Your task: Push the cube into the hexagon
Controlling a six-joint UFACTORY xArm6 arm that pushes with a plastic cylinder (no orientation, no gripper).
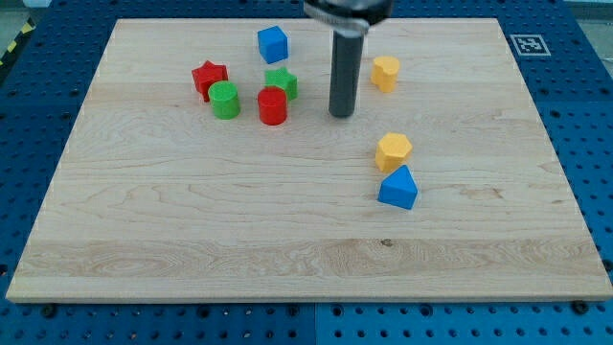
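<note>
The pale wooden counter, a planked board with visible grain, lies on a blue perforated bench. My arm carries no pincer, so there is nothing to open, close or grip; it ends in a straight dark rod whose upper part and housing are cut off by the view's top edge. My tip sits on the board near the view's top centre, touching no block.

The blue plastic cube lies toward the view's top, up and to the left of my tip and clearly apart from it. The yellow hexagonal block lies below and to the right of my tip, well apart from the cube, with my tip roughly between the two. Just beneath the hexagon, touching or very nearly touching it, sits a blue triangular block; whether they actually meet is hard to tell.

Left of my tip is a tight cluster: a green star-shaped block, a red cylinder just below it, a green cylinder and a red star-shaped block at the far left. The small gaps between these are hard to make out. To the right of the rod, near it, stands another yellow block whose exact shape is unclear. A black-and-white marker tag sits at the board's top right corner.
</note>
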